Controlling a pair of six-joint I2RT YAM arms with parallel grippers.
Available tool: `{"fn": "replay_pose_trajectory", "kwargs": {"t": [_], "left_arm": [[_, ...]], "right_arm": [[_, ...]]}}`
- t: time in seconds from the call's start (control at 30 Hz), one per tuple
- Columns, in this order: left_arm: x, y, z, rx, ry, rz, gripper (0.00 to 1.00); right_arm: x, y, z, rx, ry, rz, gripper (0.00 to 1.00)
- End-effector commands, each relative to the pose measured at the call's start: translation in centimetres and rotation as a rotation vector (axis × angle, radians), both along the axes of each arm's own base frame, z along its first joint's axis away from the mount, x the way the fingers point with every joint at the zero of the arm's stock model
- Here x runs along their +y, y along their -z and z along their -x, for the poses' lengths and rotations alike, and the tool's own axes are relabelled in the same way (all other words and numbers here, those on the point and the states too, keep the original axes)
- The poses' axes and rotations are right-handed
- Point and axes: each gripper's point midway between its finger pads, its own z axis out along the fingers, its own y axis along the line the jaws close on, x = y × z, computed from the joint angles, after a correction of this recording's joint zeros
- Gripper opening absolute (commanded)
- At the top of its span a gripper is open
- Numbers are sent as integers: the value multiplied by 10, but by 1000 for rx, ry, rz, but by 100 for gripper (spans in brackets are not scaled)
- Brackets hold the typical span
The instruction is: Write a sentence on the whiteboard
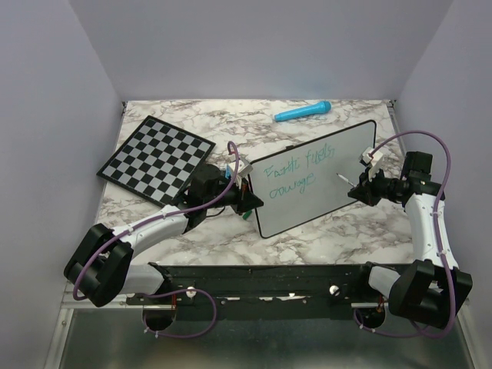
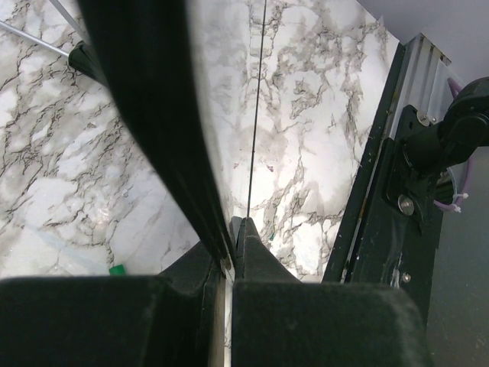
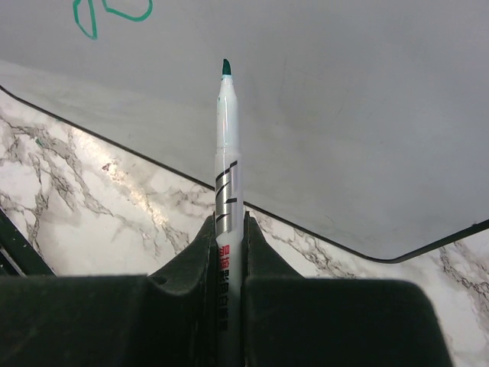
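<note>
The whiteboard stands tilted and askew at the middle of the marble desk. The sentence runs in two teal-green scrawled lines across the board's left half. The left arm reaches to the board's left edge. In the left wrist view its jaws are closed tight on the thin black frame. The right arm comes in from the right, its jaws clamped on a white marker. The marker's green tip points over blank board just right of the words; whether it touches cannot be told. A chessboard sits at the far left. A blue pen-like object lies beyond the board.
</note>
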Motion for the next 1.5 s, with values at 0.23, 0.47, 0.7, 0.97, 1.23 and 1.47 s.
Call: {"fn": "replay_pose_trajectory", "kwargs": {"t": [0.23, 0.47, 0.7, 0.97, 1.23, 1.47], "left_arm": [[18, 51, 8, 66, -13, -143, 0], [18, 51, 10, 63, -14, -140, 0], [18, 50, 10, 61, -15, -137, 0], [17, 49, 10, 60, -17, -135, 0], [17, 50, 10, 63, -18, -135, 0], [16, 49, 9, 60, -15, -132, 0]], "right_arm": [[8, -3, 5, -18, -36, -28, 1], [8, -5, 5, -25, -39, -24, 1], [8, -4, 6, -28, -41, -22, 1], [6, -7, 2, -38, -38, -13, 1], [6, -6, 2, -32, -36, -12, 1], [4, -1, 0, -8, -24, -18, 1]]}}
